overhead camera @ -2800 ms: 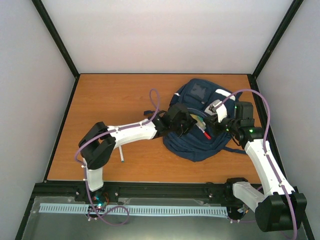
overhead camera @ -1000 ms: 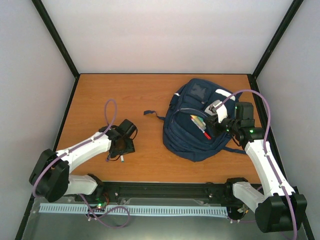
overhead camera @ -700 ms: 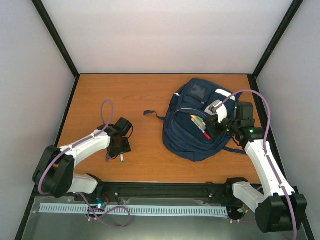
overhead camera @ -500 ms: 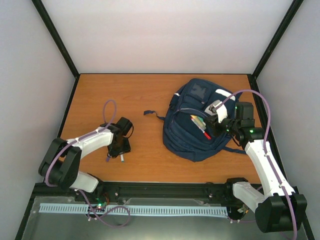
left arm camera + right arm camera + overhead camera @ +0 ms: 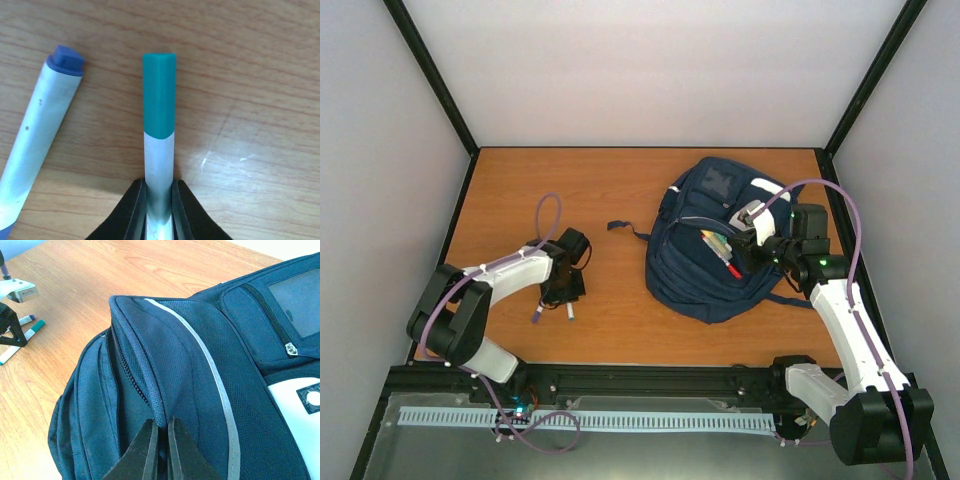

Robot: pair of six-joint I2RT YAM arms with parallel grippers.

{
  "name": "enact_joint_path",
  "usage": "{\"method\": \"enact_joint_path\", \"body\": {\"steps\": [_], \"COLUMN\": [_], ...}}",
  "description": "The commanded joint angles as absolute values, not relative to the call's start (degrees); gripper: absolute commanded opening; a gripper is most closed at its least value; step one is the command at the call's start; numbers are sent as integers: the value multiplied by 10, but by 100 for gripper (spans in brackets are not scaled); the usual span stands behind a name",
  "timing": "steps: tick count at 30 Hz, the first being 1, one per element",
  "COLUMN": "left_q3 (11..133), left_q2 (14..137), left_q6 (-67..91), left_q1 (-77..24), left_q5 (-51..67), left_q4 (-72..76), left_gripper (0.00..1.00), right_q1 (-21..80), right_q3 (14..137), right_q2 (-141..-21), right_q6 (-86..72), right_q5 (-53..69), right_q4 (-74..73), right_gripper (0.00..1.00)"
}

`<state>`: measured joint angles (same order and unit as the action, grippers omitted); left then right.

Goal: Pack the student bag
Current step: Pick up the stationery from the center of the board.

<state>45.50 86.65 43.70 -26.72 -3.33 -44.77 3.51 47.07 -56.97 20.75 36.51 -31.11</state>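
The student bag, navy blue with a thin white stripe, lies at the right of the table with its main compartment open; several pens show inside. My right gripper is shut on the bag's zip edge, its fingertips pinching the fabric rim in the right wrist view. My left gripper is down at the table on the left, shut on a white marker with a green cap that lies on the wood. A second marker with a blue cap lies just left of it.
The bag's dark strap trails onto the wood towards the left. Both markers also show far off in the right wrist view. Black frame posts and white walls ring the wooden table.
My left arm has left the bag's opening and swung left to the two markers. Over the last second it has settled there and shut on the green-capped one. The right arm has not moved.
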Motion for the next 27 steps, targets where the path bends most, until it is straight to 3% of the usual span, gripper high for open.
{"method": "enact_joint_path", "body": {"steps": [1,9,19,27], "left_q3": [480,543,598,607], "left_q2": [870,912,987,1026], "left_q6": [409,401,415,456], "left_q1": [-288,-479,-562,-579], "left_q5": [-12,11,-47,-47], "left_q4": [-435,-433,-490,-536], "left_gripper": [9,6,7,22], "right_q1": [30,30,30,30], "right_q3": [486,487,487,487], "right_q2": [-564,-571,-583,-582], "right_q6": [214,215,215,215], "right_q5": [389,390,396,395], "right_q4": [-293,-293,-294,-295], "right_gripper": [3,3,3,3]}}
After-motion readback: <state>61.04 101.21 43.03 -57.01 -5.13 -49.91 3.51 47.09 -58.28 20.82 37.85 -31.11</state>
